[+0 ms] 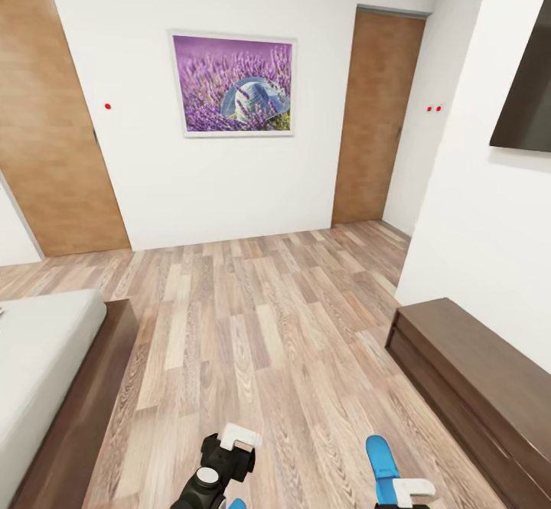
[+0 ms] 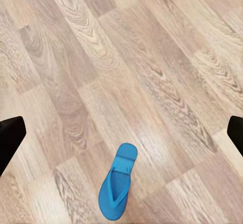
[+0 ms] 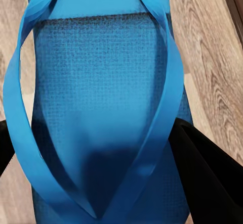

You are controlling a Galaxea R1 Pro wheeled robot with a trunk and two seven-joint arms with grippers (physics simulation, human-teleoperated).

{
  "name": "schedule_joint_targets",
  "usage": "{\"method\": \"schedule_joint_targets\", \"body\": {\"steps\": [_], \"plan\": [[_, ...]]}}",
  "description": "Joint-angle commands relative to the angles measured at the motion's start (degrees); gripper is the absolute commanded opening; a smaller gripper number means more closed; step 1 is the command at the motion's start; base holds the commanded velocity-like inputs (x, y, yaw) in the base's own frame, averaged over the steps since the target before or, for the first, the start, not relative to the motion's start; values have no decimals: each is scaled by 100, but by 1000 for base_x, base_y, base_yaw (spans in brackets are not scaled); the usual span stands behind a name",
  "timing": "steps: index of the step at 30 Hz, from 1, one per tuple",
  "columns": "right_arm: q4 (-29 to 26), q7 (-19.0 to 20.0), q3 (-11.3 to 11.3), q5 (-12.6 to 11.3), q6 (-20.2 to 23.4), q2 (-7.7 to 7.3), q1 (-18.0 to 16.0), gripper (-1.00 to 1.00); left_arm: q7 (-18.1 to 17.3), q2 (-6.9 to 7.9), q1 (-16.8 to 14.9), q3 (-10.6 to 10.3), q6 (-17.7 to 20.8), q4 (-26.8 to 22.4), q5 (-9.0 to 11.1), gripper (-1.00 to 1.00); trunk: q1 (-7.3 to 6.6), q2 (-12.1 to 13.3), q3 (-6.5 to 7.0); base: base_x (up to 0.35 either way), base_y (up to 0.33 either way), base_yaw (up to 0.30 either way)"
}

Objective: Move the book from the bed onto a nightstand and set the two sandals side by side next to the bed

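Sandal one sits between the right gripper's dark fingers, which close on its sides; in the head view its blue sole juts forward over the wood-plank floor, near the long dark bench. The second sandal lies flat on the planks under the left gripper, whose fingertips stand spread wide, holding nothing. The bed runs along the floor's left edge, and a lavender picture hangs on the far wall
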Motion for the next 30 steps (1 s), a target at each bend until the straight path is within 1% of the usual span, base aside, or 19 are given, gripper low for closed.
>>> {"method": "schedule_joint_targets", "body": {"steps": [1,12,20,24,30], "plan": [[7,-23,15,-6,-16,-3,-4,-100,38,4,-4,-21,30,-7,12,100,0,-3,-5,16,174,0],[12,-23,15,-8,-21,-7,-4,-100,37,4,-4,-21,30,-7,12,100,0,-3,-5,5,131,-16],[11,-23,15,-7,-21,-1,-4,-100,43,4,-4,-23,30,-7,12,100,0,-3,-5,1,45,-216],[12,-23,15,-8,-21,-5,-4,-100,39,4,-4,-21,30,-7,12,100,0,-3,-5,87,93,-252],[13,-23,14,-8,-21,-7,-4,-100,37,4,-4,-22,29,-7,14,100,0,-3,-5,152,171,-71]]}}
